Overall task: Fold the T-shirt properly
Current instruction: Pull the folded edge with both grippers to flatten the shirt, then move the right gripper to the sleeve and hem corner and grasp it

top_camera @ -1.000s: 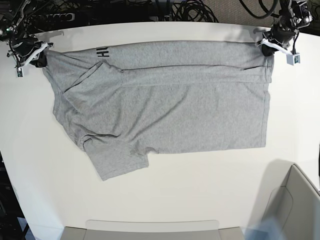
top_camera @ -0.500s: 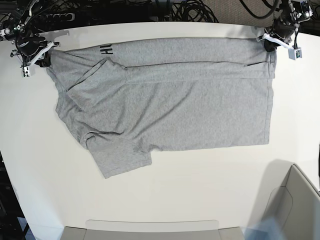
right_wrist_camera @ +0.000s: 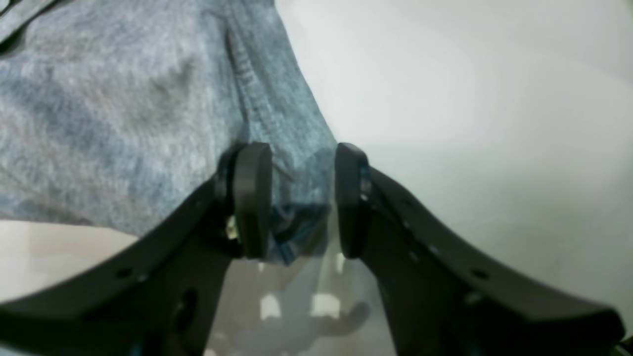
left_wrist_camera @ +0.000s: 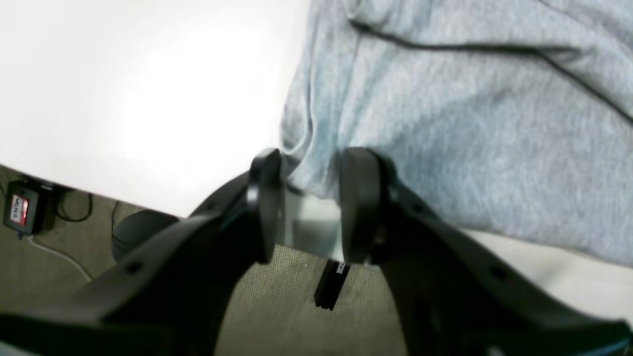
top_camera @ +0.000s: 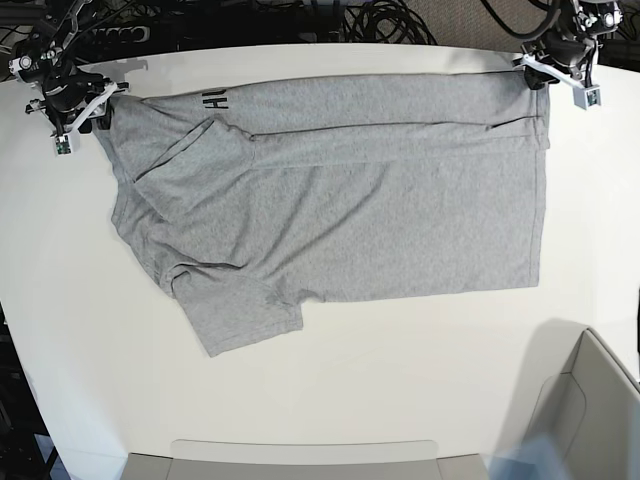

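Note:
The heather-grey T-shirt (top_camera: 340, 210) lies spread across the white table (top_camera: 400, 370), with its upper part folded over and black lettering (top_camera: 212, 100) showing at the top left. One sleeve sticks out at the lower left. My left gripper (top_camera: 545, 76) is at the shirt's top right corner. In the left wrist view the gripper (left_wrist_camera: 312, 165) is open, with the T-shirt (left_wrist_camera: 470, 123) corner lying loosely between its jaws. My right gripper (top_camera: 93, 112) is at the top left corner. Seen from the right wrist, the gripper (right_wrist_camera: 302, 158) is open around the T-shirt (right_wrist_camera: 123, 113) hem.
A grey bin (top_camera: 590, 400) stands at the lower right and a flat grey tray (top_camera: 300, 455) at the front edge. Cables (top_camera: 380, 20) lie behind the table's far edge. Both grippers are at that far edge; floor and a small black device (left_wrist_camera: 20, 210) show below it.
Both grippers drew the shirt's top edge a little farther toward the far edge of the table. Their jaws, shut on the corners before, now stand apart.

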Available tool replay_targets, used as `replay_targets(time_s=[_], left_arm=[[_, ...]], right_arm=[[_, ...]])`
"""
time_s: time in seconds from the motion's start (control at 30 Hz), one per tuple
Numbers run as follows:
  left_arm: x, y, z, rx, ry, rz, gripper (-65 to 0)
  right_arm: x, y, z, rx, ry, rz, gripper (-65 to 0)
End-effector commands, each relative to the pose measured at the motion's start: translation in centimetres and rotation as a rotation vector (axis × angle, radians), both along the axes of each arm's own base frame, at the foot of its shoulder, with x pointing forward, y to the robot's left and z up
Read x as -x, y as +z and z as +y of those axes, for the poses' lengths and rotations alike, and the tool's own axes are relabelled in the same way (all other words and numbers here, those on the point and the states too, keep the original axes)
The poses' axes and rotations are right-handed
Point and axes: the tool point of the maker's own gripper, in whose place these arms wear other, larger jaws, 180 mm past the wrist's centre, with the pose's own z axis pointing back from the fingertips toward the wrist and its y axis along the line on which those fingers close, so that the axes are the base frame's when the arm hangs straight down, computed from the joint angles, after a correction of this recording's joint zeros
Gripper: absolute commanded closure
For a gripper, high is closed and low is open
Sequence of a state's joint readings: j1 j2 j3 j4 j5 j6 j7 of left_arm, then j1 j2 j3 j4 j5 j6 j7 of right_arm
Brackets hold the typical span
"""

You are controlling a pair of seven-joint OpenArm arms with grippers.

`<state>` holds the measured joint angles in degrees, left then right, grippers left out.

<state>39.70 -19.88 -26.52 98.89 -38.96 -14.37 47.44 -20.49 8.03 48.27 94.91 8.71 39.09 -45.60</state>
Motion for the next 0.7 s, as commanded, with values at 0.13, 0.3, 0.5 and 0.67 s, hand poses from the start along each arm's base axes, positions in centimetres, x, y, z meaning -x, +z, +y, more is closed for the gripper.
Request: replay_targets(time_s=[0.13, 0.3, 0.5, 0.67], left_arm=[[-0.7, 1.2, 0.7, -0.028, -0.011, -0.031, -21.5], [-1.8, 4.5, 2.7, -0.095, 0.049, -0.132, -21.5], [-2.9, 6.4, 2.9, -0.129, 0.035, -0.180, -21.5], [-5.8, 7.6, 2.6, -0.123, 0.032, -0.264, -21.5]], right_arm=[[-0.9, 2.5, -0.2, 0.050, 0.042, -0.062, -22.5], [-1.4, 4.8, -0.7, 0.083, 0.002, -0.136, -22.4], [-3.1, 8.0, -0.2, 0.137, 0.026, -0.224, -22.4], [-6.4, 9.8, 2.5, 0.127, 0.112, -0.305, -22.4]])
